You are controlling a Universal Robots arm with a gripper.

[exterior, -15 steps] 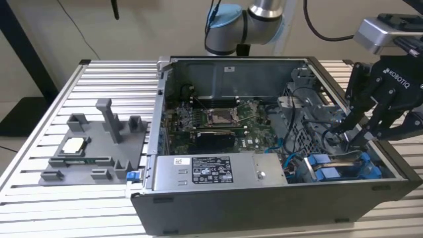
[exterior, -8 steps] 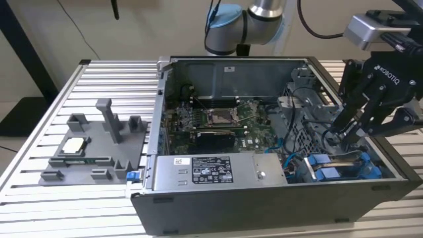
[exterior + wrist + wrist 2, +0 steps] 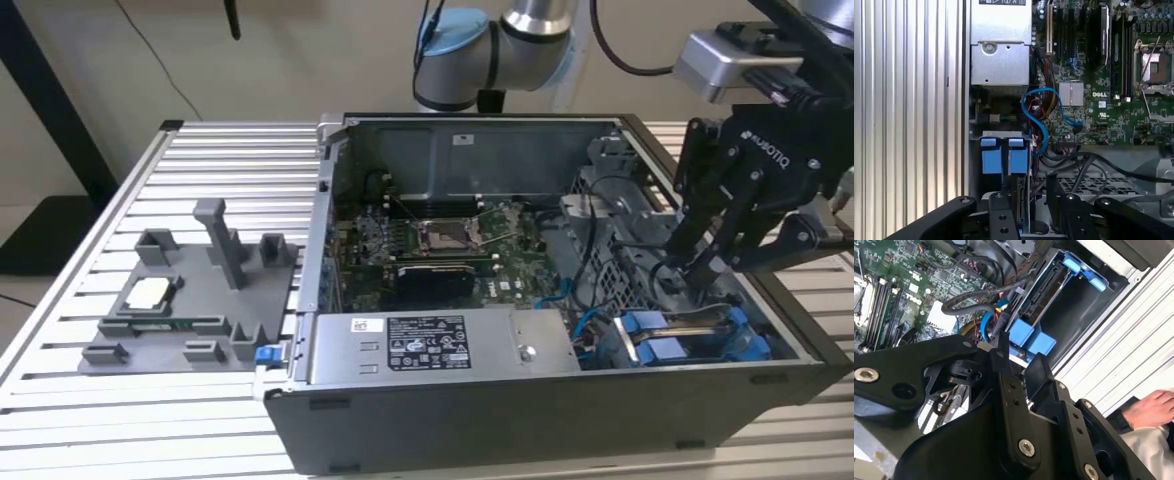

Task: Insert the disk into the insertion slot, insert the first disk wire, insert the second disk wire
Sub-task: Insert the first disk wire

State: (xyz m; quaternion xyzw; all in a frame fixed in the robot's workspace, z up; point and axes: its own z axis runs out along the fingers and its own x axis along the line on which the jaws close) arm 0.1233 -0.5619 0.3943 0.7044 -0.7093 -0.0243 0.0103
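The disk (image 3: pixel 694 340) sits on edge in the slot (image 3: pixel 975 155) at the corner of the case (image 3: pixel 534 430) nearest the exterior view's right, next to the power supply (image 3: pixel 427 345). Its two blue handles (image 3: pixel 1004 160) stand side by side at the mouth of the bay. My hand (image 3: pixel 694 270) hangs above the case, right over that corner, with its fingers pointing down toward the disk. In both wrist views my fingers (image 3: pixel 999 215) are spread apart and hold nothing. In the first wrist view the disk's thin edge shows in the gap between them. I cannot tell whether either finger touches the blue frame. In the second wrist view my hand (image 3: pixel 1019 357) is just short of the blue tabs (image 3: pixel 1026 335). A blue cable (image 3: pixel 1036 115) loops inside the case between the power supply and the motherboard (image 3: pixel 1114 75), near the disk. Black cables (image 3: pixel 1089 165) run across the perforated cage beside the slot. The case stands on the slatted tabletop (image 3: pixel 200 170), and a grey parts tray (image 3: pixel 187 300) lies outside it on the side away from the disk. A person's hand with a dark cuff (image 3: pixel 1154 425) rests on pale cloth outside the case, on the disk's side.
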